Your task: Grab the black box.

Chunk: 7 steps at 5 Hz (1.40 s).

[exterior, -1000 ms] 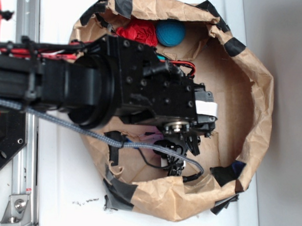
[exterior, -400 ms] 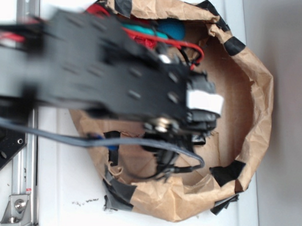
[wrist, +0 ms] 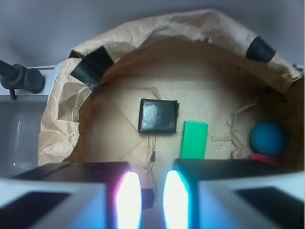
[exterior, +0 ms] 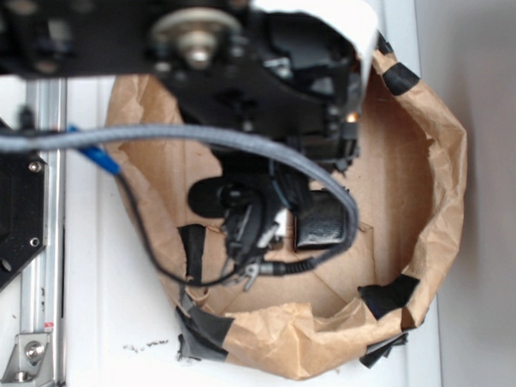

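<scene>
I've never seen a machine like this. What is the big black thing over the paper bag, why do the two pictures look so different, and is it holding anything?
The black thing is a robot arm. One picture is taken from outside, looking down on the arm over the brown paper bag. The other comes from a camera on the arm's wrist, looking into the bag past its pincer, whose two glowing fingers stand a little apart at the bottom edge. On the bag's floor lie the black box, a green block beside it, and a blue ball further right. The pincer holds nothing; the black box it is meant to grab lies untouched ahead of it.
</scene>
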### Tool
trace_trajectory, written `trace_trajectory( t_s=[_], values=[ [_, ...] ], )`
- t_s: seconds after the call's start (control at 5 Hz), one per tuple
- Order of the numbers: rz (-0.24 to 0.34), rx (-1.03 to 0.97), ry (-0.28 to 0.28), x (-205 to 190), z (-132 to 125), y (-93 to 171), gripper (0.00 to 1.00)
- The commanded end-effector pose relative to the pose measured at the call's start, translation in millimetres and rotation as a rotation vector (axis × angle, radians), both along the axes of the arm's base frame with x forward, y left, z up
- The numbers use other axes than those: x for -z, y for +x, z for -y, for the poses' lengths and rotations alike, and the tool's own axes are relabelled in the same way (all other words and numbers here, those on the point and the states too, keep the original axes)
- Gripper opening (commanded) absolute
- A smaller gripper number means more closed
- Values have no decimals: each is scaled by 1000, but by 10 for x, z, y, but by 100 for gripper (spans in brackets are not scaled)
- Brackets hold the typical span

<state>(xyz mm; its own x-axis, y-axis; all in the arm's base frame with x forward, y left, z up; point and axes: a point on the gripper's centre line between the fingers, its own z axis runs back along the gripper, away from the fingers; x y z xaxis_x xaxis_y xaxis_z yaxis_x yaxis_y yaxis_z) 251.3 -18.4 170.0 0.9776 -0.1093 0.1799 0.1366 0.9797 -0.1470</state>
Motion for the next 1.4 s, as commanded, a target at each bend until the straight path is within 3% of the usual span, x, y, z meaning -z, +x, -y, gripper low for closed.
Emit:
trace_trajectory(
  t_s=[0.0,0.4,0.6,0.8,1.0,1.2],
  values=[
    [47,-31,8,377,-24,231,100],
    [78,-38,-12,888,96,491,100],
    [31,-10,-79,1176,173,553,100],
    [-42,59,-61,1411,337,506,100],
    [-60,61,-60,1436,350,425,100],
    [-35,1,-28,1231,279,349,0]
  ],
)
